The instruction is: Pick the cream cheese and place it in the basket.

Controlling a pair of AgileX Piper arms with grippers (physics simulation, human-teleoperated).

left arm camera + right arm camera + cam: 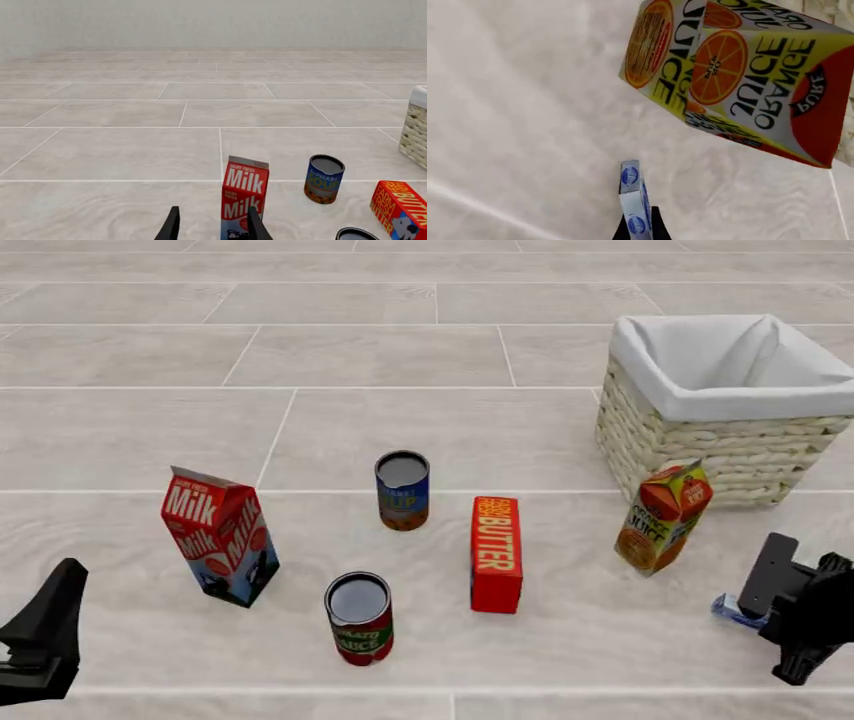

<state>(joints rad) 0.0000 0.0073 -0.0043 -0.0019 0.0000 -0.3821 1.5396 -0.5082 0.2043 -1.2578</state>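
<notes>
Pale tiled surface (400, 350) carrying everything. Red butter box (495, 553) lying mid-scene. Just left of it, 2 open cans: blue one (402, 490) farther back, red one (359, 618) nearer. Milk carton (219, 536) farther left. Right of the butter, juice carton (662, 517); wicker basket (727, 450) behind that.

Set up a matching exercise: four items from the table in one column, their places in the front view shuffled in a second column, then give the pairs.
Items:
1. milk carton
2. orange juice carton
3. butter box
4. cream cheese

Places:
A. at the right hand
B. lying between the two cans and the juice
C. farthest left of the groceries
D. just in front of the basket

Pairs: 1-C, 2-D, 3-B, 4-A
</notes>
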